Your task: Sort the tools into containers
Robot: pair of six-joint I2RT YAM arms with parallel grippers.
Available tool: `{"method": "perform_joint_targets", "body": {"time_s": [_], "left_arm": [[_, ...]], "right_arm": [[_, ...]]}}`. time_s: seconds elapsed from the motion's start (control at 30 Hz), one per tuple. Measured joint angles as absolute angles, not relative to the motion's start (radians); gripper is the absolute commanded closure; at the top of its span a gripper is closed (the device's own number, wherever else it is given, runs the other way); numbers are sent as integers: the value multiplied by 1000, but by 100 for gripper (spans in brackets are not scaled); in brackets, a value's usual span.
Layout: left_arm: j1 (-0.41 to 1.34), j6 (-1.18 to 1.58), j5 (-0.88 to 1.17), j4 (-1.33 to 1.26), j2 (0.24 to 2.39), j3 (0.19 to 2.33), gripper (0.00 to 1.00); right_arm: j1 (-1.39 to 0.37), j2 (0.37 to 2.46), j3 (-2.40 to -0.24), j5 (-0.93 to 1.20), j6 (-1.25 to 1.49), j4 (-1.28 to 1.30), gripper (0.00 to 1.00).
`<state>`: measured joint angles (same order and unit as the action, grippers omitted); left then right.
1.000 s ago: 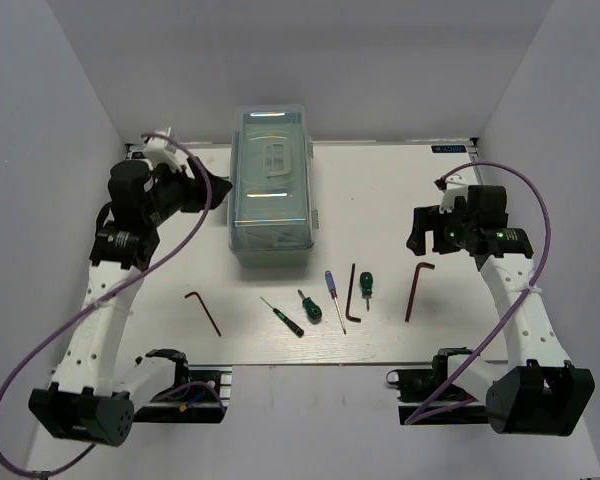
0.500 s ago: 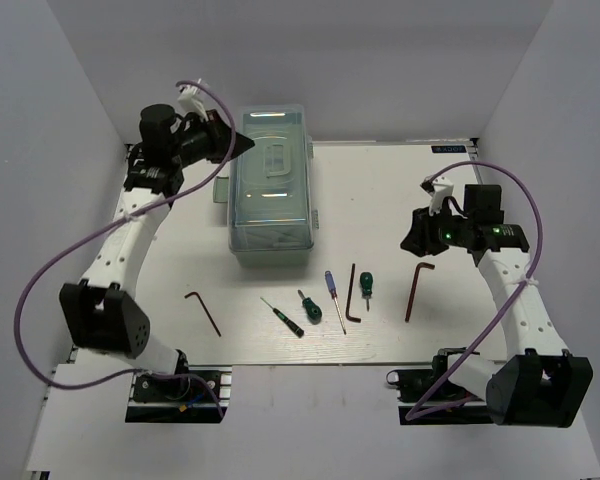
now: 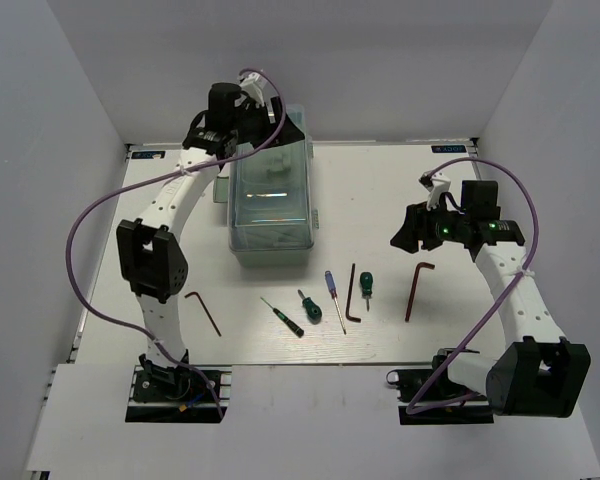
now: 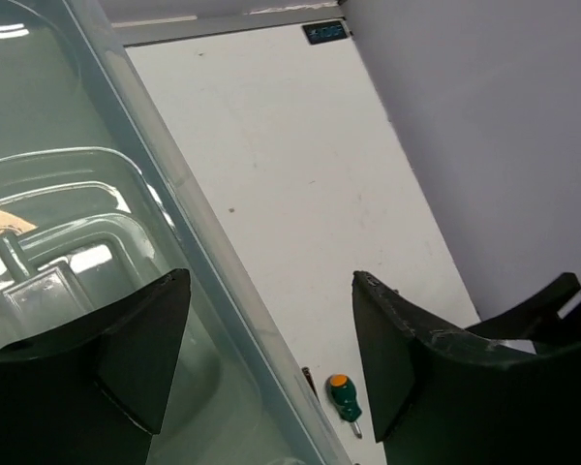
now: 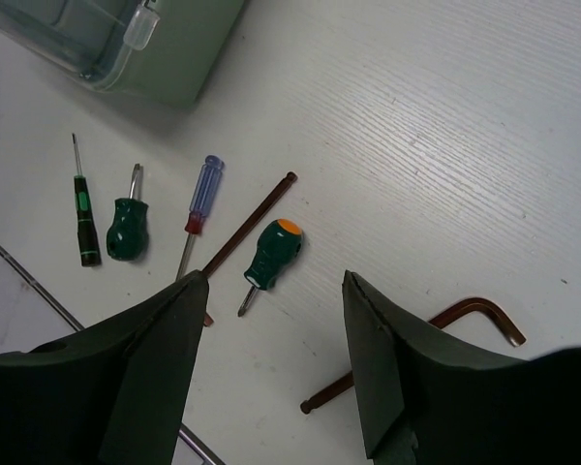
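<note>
The pale green toolbox (image 3: 270, 195) stands at the back middle of the table with its clear lid (image 4: 68, 232) shut. My left gripper (image 3: 268, 128) hovers open over the box's far end, its jaws straddling the lid's right edge, holding nothing. The tools lie in a row in front of the box: a thin green screwdriver (image 3: 282, 316), a stubby green one (image 3: 310, 306), a blue-handled one (image 5: 201, 205), a hex key (image 5: 247, 234) and an orange-capped stubby screwdriver (image 5: 271, 250). My right gripper (image 3: 405, 232) hangs open and empty above them, beside another hex key (image 5: 465, 320).
A third hex key (image 3: 204, 312) lies apart at the front left. The white table (image 3: 390, 190) ends in a metal rail along the front edge. Grey walls close in at the back and on both sides. Purple cables loop off both arms.
My left arm has swung from the table's left side up and over the toolbox's far end. My right gripper has shifted slightly left toward the row of tools.
</note>
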<state>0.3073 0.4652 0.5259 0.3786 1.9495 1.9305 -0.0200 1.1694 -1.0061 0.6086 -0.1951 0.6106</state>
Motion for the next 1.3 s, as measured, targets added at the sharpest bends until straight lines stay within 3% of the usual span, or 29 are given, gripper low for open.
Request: {"method": "perform_joint_targets", "body": {"time_s": [0.2,0.47,0.97,1.17,1.3], "left_arm": [[353,403,393,530,2033,2085,22],[382,352,276,664,2042,2101,22],[394,322,270,700,2084,2126,25],[393,315,278,698,2085,2126,25],[393,315,281,698,2085,2126,25]], "right_arm": [[-20,1174,-1006,608,-181,591,34],[-20,1189,-1006,608,-156,570,34],[-22,1250,-1030,647,-99,540,34],[-93,1434,-1179,741,25,424,39],[-198,1585,-1312,712,96,369,51]]}}
